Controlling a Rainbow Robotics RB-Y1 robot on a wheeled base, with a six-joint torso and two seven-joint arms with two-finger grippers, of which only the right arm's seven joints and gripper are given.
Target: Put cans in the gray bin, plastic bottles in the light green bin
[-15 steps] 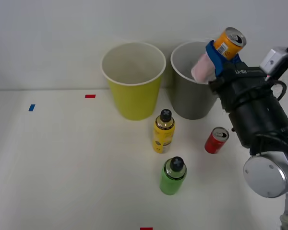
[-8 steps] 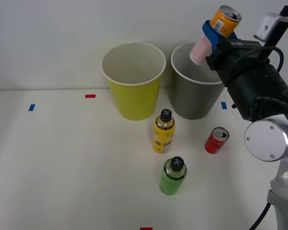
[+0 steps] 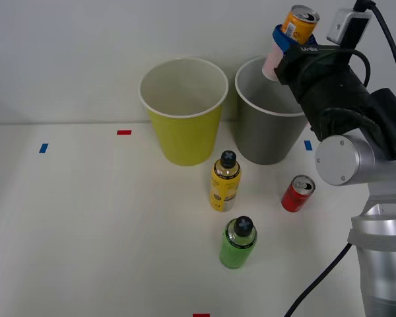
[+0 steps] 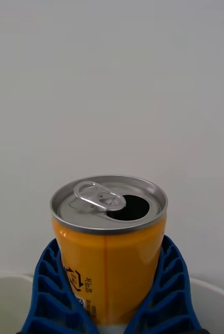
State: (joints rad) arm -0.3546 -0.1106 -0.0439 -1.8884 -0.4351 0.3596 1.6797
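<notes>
Orange can (image 3: pixel 299 24) being held up over the gray bin (image 3: pixel 267 125) by the right gripper (image 3: pixel 288 34).

The gripper's blue ribbed fingers (image 4: pixel 49 292) are clamping the orange can on both sides, its opened silver top tilting toward the arm, and the can is hanging above the gray bin's right rear rim, clear of it. The light green bin (image 3: pixel 183 112) is standing just left of the gray bin, the two nearly touching. The yellow bottle (image 3: pixel 225 181) is standing upright just in front of the gray bin toward its left, and the green bottle (image 3: pixel 238 242) is standing farther forward in front of it. The red can (image 3: pixel 297 193) is standing upright on the desk (image 3: pixel 86 224) in front of the gray bin toward its right.
</notes>
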